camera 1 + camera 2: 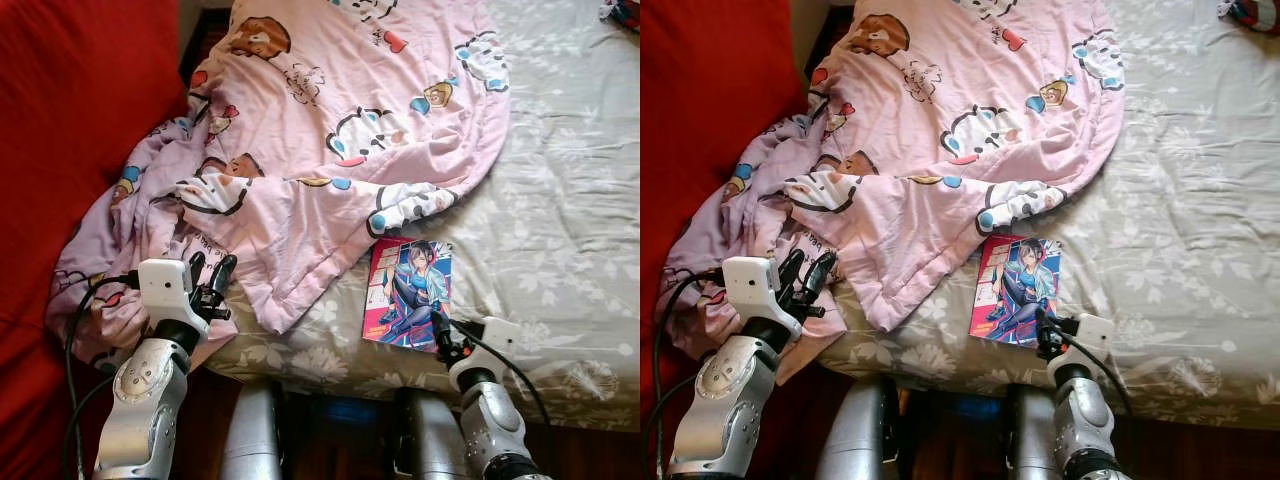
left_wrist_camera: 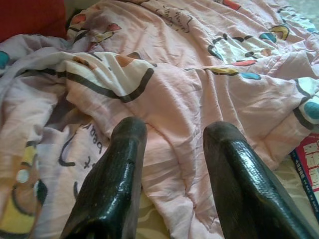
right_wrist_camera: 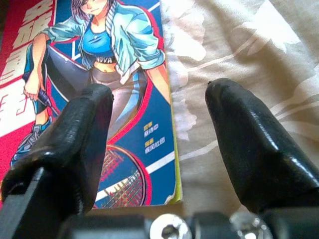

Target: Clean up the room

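Lower left: left gripper (image 1: 210,275), fingers parted and holding nothing, poised at the crumpled pink cartoon-print quilt (image 1: 340,140), likely to straighten it. Centre: quilt heaped toward the red surface (image 1: 70,120). Lower right: glossy comic book (image 1: 408,292) flat on the grey floral bedsheet (image 1: 560,230); right gripper (image 1: 440,335) spread, empty, straddling its edge for pickup.

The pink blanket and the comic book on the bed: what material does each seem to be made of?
The pink blanket looks like soft, matte quilted fabric, perhaps cotton: it wrinkles and folds loosely. The comic book seems to be paper with a glossy printed cover: flat, stiff, with sharp edges. The open right gripper is at its near corner.
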